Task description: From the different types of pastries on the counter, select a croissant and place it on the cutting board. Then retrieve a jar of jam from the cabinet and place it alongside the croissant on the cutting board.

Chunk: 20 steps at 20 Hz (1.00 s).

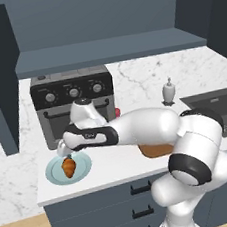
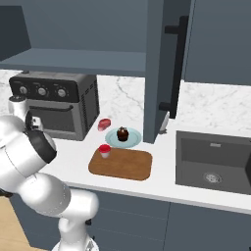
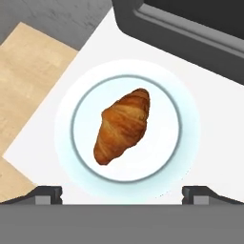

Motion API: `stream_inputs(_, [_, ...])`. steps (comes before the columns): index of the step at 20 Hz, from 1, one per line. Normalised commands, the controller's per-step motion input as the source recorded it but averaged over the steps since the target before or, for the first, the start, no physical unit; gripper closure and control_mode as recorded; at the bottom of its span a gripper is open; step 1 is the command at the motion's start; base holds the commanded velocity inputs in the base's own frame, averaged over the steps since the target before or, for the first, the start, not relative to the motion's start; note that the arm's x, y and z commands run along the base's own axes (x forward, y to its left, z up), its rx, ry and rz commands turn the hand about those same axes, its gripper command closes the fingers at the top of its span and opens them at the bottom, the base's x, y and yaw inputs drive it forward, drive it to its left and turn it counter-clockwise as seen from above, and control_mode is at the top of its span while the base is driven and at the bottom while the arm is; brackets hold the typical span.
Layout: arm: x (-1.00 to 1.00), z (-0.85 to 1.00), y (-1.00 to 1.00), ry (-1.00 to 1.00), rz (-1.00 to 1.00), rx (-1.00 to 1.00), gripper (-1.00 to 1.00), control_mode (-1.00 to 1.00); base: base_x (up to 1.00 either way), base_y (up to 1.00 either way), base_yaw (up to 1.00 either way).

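The table (image 1: 147, 81) is a plain white top over dark grey-blue drawers; in the left base view the arm covers much of its front middle. Above it the cabinet (image 1: 108, 50) shows as a dark recess with a flat shelf, its upper part cut off by the frame. A black toaster oven (image 1: 73, 106) stands at the back of the table, its lower front partly hidden by the hand in the left base view. A dark sink (image 2: 213, 164) is set into the table to the right, cut off at the edge of both base views.

The cutting board (image 2: 121, 164) lies flat near the front edge of the table; in the left base view only a thin brown sliver of it peeks out under the forearm. The jar of jam (image 2: 104, 150) stands on the board's back left corner. Just behind the board a light blue plate (image 2: 130, 138) carries the dark cupcake (image 2: 122, 133). A small reddish thing (image 2: 104, 124) lies beside the oven, too small to make out. A white soap bottle (image 1: 169, 91) stands near the sink.

The croissant (image 3: 122, 125) lies on its own light blue plate (image 3: 167, 152) at the front left of the table, before the oven. The jaws of the gripper (image 3: 122, 195) are spread wide and empty, hovering directly above the croissant, with only the two dark tips showing at either side of the plate's near rim.
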Motion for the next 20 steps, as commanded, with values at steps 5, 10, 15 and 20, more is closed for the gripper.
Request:
stream_inputs(5, [-0.06,-0.2,0.17,0.0,-0.04,0.0,-1.0,-1.0,0.0,0.0,0.0])
stream_inputs(10, [0.06,-0.32,0.26,0.0,-0.15,0.0,-1.0,-1.0,0.0,0.0,0.0])
stream_inputs(15, [0.08,-0.17,0.22,-0.05,-0.13,0.0,-1.0,-1.0,0.0,0.0,0.0])
stream_inputs(20, [0.0,-0.14,0.03,-0.04,-0.07,0.0,-1.0,-1.0,0.0,0.0,0.0])
